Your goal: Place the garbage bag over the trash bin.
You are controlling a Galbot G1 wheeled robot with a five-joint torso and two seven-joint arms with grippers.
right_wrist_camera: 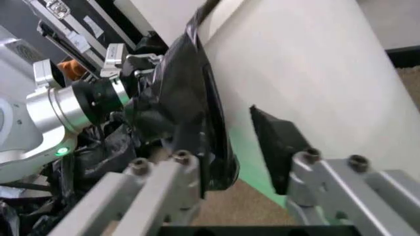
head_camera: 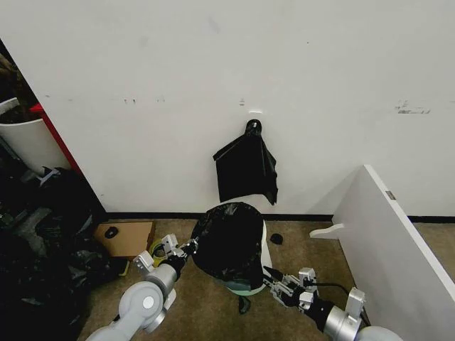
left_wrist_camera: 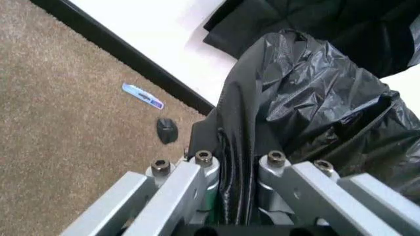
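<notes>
The garbage bag is draped over the top of the trash bin, whose cream wall and pale green base show below the bag's hem on the right. My left gripper is at the bin's left side, shut on a fold of the garbage bag; in the left wrist view the glossy plastic runs between the left gripper's two fingers. My right gripper is low at the bin's right side and is closing, slightly open. In the right wrist view the right gripper faces the trash bin, with the garbage bag hem beside one finger.
A flat black bunch hangs on the wall behind the bin. Dark stuffed sacks and a white tub with red trim crowd the left. Cardboard lies on the carpet. A white panel slants at the right.
</notes>
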